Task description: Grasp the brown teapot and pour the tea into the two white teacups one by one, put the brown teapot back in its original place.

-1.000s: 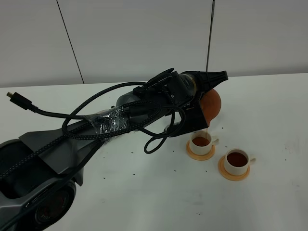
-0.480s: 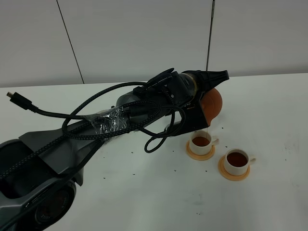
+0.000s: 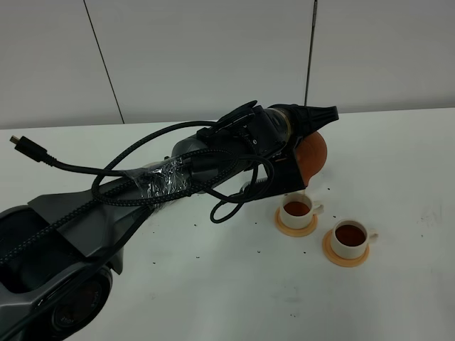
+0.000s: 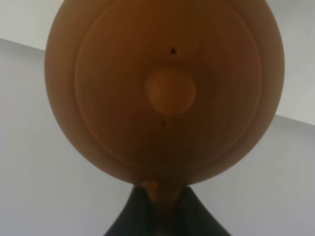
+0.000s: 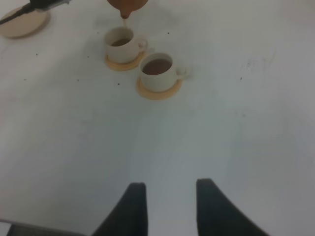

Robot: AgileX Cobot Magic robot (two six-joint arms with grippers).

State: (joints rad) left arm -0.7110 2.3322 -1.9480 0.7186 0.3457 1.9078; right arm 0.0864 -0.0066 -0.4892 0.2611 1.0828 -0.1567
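Exterior high view: I have the teapot (image 3: 313,152) in the air, tipped spout-down right over the farther cup (image 3: 297,209). The second cup (image 3: 350,235) sits just beside it on its own coaster (image 3: 346,257) and looks full.

Spotter: What's holding it?

Me: The left gripper (image 4: 162,202). In the left wrist view its two black fingers are pinched together on a brown stub at the pot's edge, which I take to be the loop handle. The right gripper (image 5: 170,196) hangs well back over the table (image 5: 236,132), fingers spread, nothing between them.

Spotter: How does the pot feel to you?

Me: I judge it as hard clay, rigid and breakable, and heavy for such a narrow hold, more so with tea (image 3: 296,207) inside. Held by the handle alone, the body hangs off to one side, so it wants to swing. A firm pinch and a slow wrist suit it.

Spotter: Anything loose?

Me: The lid (image 4: 170,91) faces my wrist camera. Tipped like this, I'd guess it could slide out. The cups look light and a knock from the spout would upset them.

Spotter: And home?

Me: The pale saucer (image 5: 22,22), off beyond the cups. It's bare.
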